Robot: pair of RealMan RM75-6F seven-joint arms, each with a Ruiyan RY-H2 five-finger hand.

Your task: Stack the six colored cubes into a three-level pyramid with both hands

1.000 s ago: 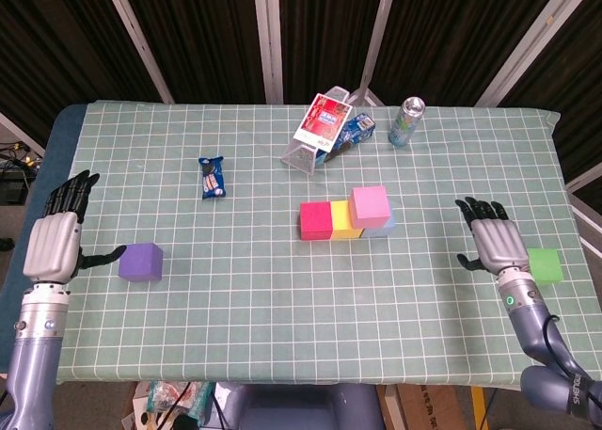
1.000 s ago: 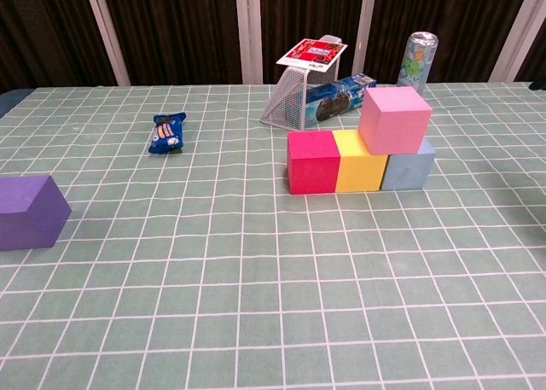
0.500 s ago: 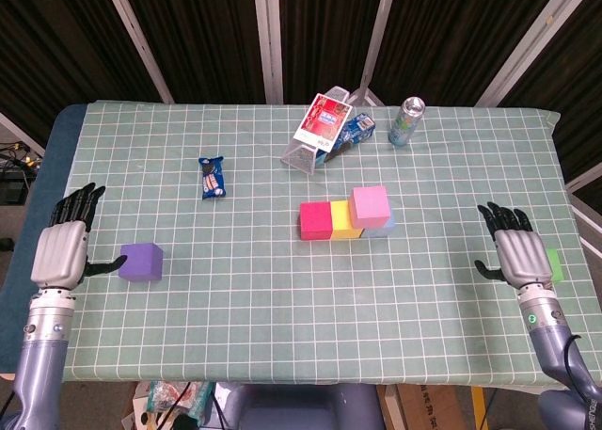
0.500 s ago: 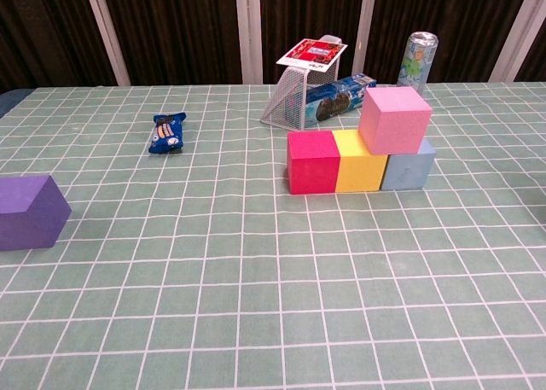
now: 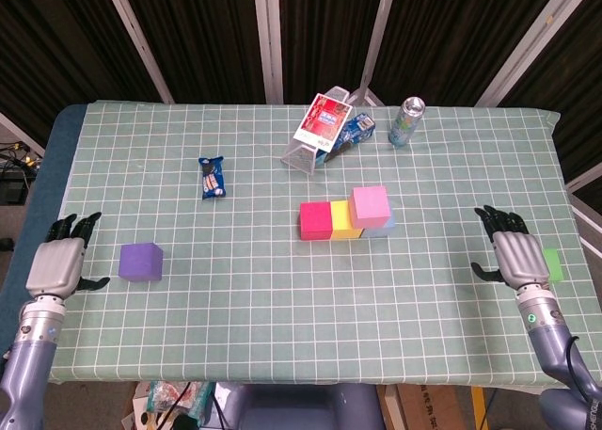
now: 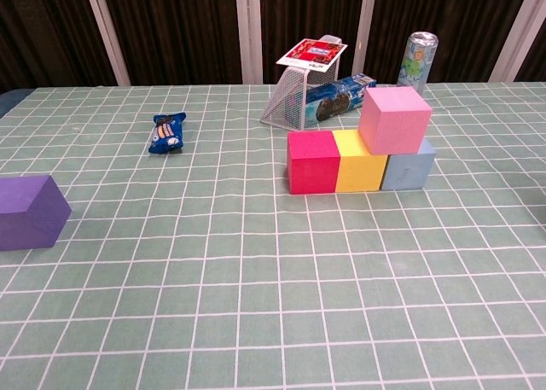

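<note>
A red cube [image 5: 314,219], a yellow cube [image 5: 343,218] and a light blue cube [image 5: 381,227] stand in a row mid-table. A pink cube [image 5: 370,203] sits on top, over the yellow and blue ones. The purple cube [image 5: 140,262] lies alone at the left. The green cube [image 5: 552,263] is at the right edge, partly hidden behind my right hand [image 5: 513,256]. That hand is open with fingers spread, just left of the green cube. My left hand [image 5: 58,265] is open, left of the purple cube with a gap between them. Neither hand appears in the chest view.
A tipped wire basket [image 5: 315,151] with a card on it, a blue cookie pack [image 5: 353,131] and a can [image 5: 406,120] stand at the back. A small blue snack packet [image 5: 212,177] lies left of centre. The table edge [image 5: 282,378] runs close to both hands.
My left hand has dropped lower and drawn back left, away from the purple cube. My right hand has shifted right to the green cube, covering part of it. The cubes have not moved.
</note>
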